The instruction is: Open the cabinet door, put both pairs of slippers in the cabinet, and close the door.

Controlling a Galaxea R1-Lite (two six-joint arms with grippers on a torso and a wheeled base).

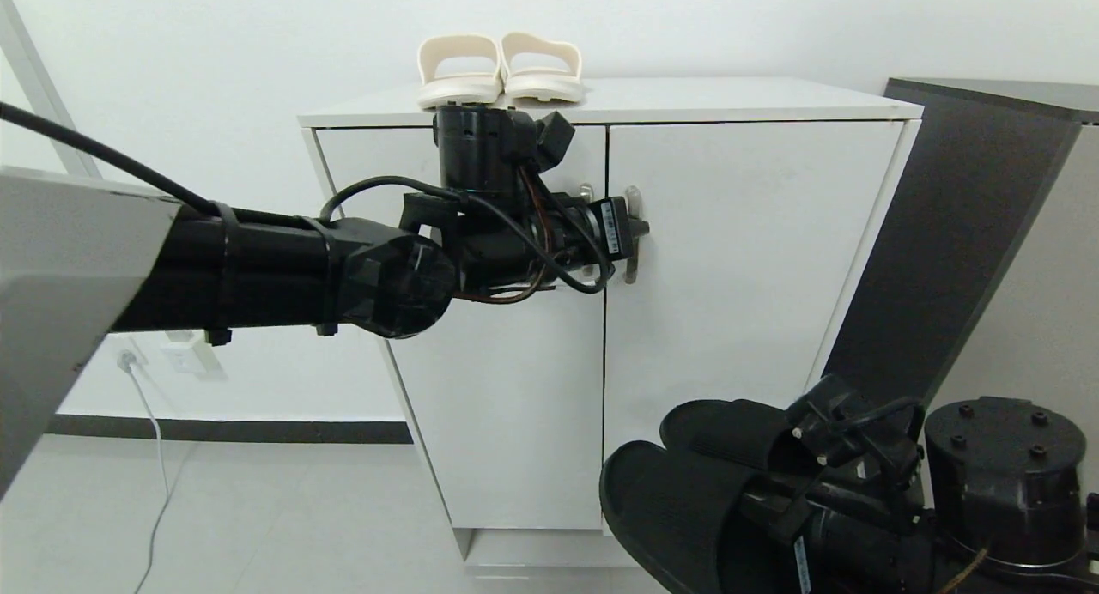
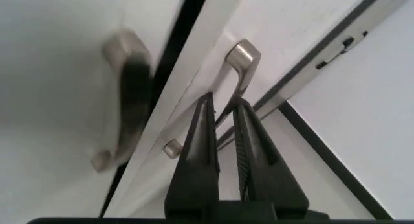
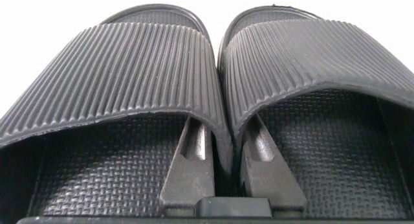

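At 12 o'clock, atop the cabinet (image 1: 747, 276): cream slippers (image 1: 500, 66), one pair, side by side. At centre: my left pincer (image 1: 642, 227) (image 2: 223, 101), narrow, pinching the right door's handle (image 1: 633, 195) (image 2: 242, 56); both doors look shut. At 5 o'clock: my right pincer (image 3: 223, 130), clamped on the touching inner straps of the black slippers (image 1: 687, 491) (image 3: 142, 68), low before the right door.
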